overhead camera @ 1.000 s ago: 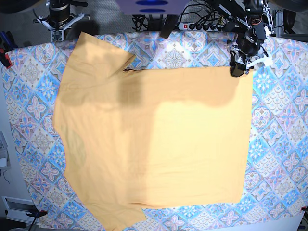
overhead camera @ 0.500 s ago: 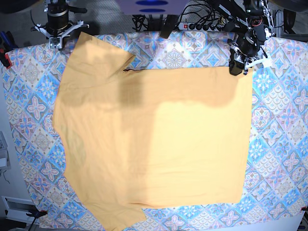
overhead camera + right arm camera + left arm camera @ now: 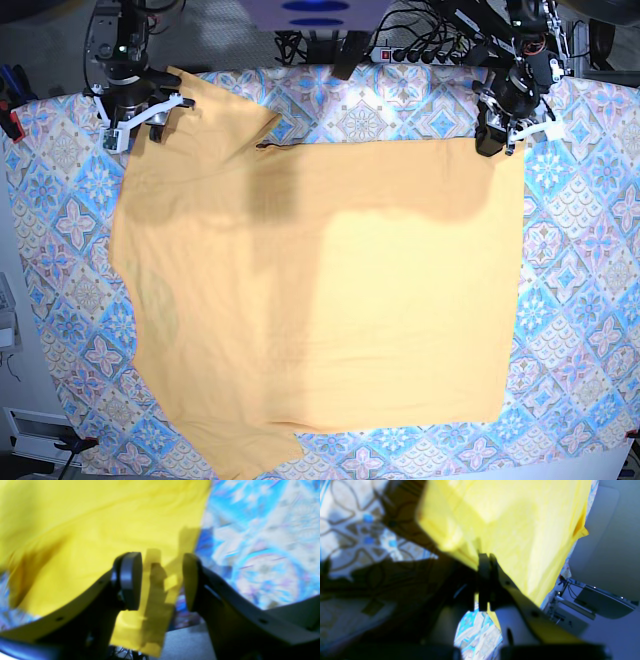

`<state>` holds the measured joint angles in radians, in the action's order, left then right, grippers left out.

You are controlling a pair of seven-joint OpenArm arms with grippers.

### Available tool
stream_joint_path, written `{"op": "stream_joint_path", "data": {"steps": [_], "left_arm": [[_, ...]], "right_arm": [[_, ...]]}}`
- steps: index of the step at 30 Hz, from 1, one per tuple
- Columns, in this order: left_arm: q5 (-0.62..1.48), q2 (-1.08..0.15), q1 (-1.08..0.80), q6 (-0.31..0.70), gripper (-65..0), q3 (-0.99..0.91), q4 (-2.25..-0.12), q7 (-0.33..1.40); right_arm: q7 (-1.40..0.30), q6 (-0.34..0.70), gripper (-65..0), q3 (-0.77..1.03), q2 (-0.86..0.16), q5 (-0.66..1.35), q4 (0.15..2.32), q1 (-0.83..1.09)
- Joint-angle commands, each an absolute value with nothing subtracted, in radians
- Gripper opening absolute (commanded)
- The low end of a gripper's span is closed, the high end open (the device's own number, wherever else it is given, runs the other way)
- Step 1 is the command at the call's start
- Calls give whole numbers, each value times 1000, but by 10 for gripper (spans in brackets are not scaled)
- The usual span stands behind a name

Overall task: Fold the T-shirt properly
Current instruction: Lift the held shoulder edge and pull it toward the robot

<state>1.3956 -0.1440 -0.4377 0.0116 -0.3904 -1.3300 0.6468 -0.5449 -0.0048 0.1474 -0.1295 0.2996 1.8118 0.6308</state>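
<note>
The pale yellow-orange T-shirt [image 3: 330, 300] lies spread flat on the patterned tablecloth, one sleeve pointing to the back left. My left gripper [image 3: 497, 146] is at the shirt's back right corner. In the left wrist view its fingers [image 3: 483, 565] are pressed together on the yellow hem [image 3: 460, 552]. My right gripper [image 3: 138, 122] hovers at the back left sleeve corner. In the right wrist view it [image 3: 160, 580] stands open, its fingers [image 3: 130, 580] either side of the T-shirt's edge [image 3: 155, 597].
The blue-and-pink tablecloth [image 3: 580, 300] shows on all sides of the shirt. A power strip with cables [image 3: 420, 52] runs along the table's back edge. A whitish-grey object [image 3: 10, 125] sits at the left edge.
The right arm has come forward from behind the table onto the sleeve corner and its jaws have opened. The left gripper has closed on the back right corner and stayed there.
</note>
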Motion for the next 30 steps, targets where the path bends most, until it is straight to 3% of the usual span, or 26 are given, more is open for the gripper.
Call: {"op": "stream_joint_path", "data": {"steps": [1, 24, 30], "left_arm": [[1386, -139, -444, 4, -650, -384, -1314, 642], [1385, -139, -443, 4, -650, -383, -1313, 642], [1385, -139, -443, 4, -650, -383, -1313, 642]], "right_arm": [[-527, -4, -373, 157, -134, 303, 1824, 625], [-529, -1, -427, 171, -131, 308, 1596, 561], [-529, 30, -516, 107, -134, 309, 1606, 561]]}}
